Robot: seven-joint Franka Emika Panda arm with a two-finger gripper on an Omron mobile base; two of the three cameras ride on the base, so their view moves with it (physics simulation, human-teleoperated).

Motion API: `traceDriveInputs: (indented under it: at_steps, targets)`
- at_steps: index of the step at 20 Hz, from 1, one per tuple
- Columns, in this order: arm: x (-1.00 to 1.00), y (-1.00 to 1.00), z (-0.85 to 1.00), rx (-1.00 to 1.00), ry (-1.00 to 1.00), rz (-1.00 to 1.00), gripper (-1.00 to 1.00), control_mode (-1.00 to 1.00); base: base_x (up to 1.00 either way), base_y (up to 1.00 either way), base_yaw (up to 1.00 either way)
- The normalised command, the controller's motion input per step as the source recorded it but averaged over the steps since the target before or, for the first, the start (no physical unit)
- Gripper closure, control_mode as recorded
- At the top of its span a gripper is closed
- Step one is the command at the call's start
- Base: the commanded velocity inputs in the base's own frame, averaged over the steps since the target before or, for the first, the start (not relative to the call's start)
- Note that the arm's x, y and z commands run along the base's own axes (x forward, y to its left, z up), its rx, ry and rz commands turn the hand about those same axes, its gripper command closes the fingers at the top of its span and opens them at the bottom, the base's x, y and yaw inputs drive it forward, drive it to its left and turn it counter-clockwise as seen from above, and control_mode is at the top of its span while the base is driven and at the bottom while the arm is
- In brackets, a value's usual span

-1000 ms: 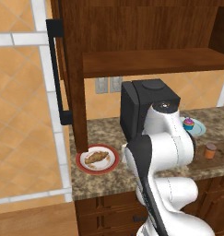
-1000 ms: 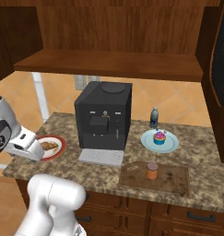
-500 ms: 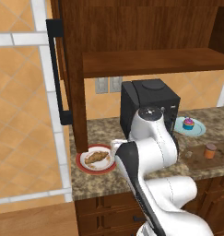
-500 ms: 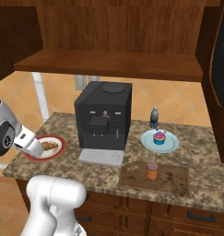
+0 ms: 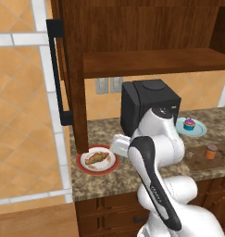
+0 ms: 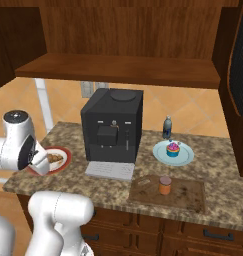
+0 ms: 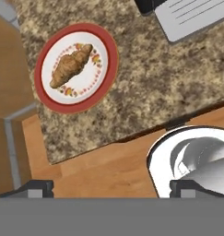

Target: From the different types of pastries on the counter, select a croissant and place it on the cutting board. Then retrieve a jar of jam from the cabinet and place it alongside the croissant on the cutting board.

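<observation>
The croissant (image 7: pixel 71 66) lies on a round white plate with a red rim (image 7: pixel 109 46) at the left end of the granite counter (image 7: pixel 159 87). My gripper (image 7: pixel 112 188) hangs above the counter's front edge, open and holding nothing, with the plate ahead of it. In the left base view my hand (image 5: pixel 119 143) is just right of the croissant (image 5: pixel 97 159) and hovers at the plate (image 6: pixel 63 161). The wooden cutting board (image 6: pixel 188 192) lies at the right front with the jar of jam (image 6: pixel 165 184) standing on it. The cabinet door with its black bar handle (image 5: pixel 56 69) stands open.
A black coffee machine (image 6: pixel 112 130) stands mid-counter with its grey tray (image 7: pixel 191 18) in front. Right of it a pink-frosted cupcake (image 6: pixel 173 148) sits on a blue plate, with a small dark bottle (image 6: pixel 167 127) behind. A tiled wall is at the left.
The arm has swung left and down toward the croissant's plate. The gripper has stayed open. Nothing on the counter has moved.
</observation>
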Motion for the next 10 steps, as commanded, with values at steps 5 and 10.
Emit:
traceDriveInputs:
  at_steps: [5,10]
  targets:
    - [0.41,0.43,-0.19,-0.13,-0.03,-0.06,-1.00,-1.00,0.00,0.00,0.00]
    - [0.71,-0.04,-0.06,-0.01,0.01,-0.04,-1.00,-1.00,0.00,0.00,0.00]
